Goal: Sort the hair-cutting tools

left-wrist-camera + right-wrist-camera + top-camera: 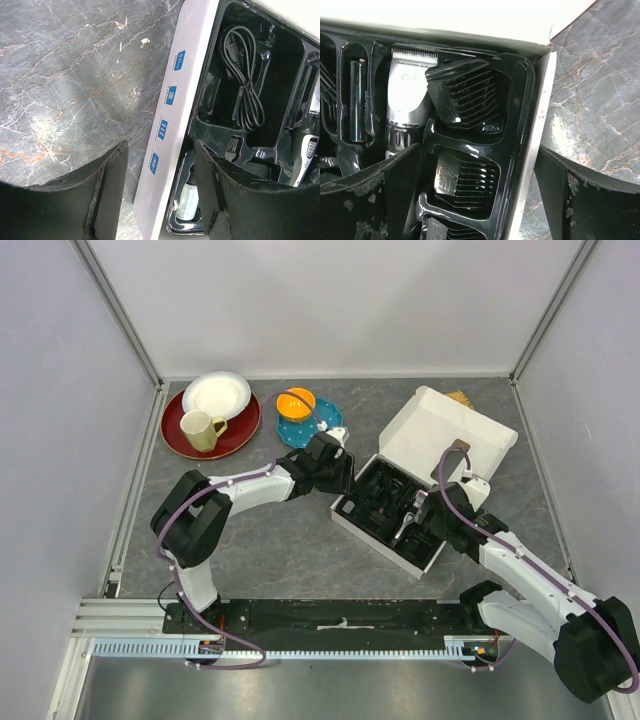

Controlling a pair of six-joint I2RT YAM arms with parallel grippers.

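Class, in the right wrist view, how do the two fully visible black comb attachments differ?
The upper comb attachment sits tilted, one edge lifted from its recess; the lower comb attachment lies flat. The upper looks bigger than the lower. Both are black, toothed, and in the moulded tray.

Soft, even overhead light; glare streaks the glossy black tray (470, 144); right claw's fingers (107, 200) look sharp.
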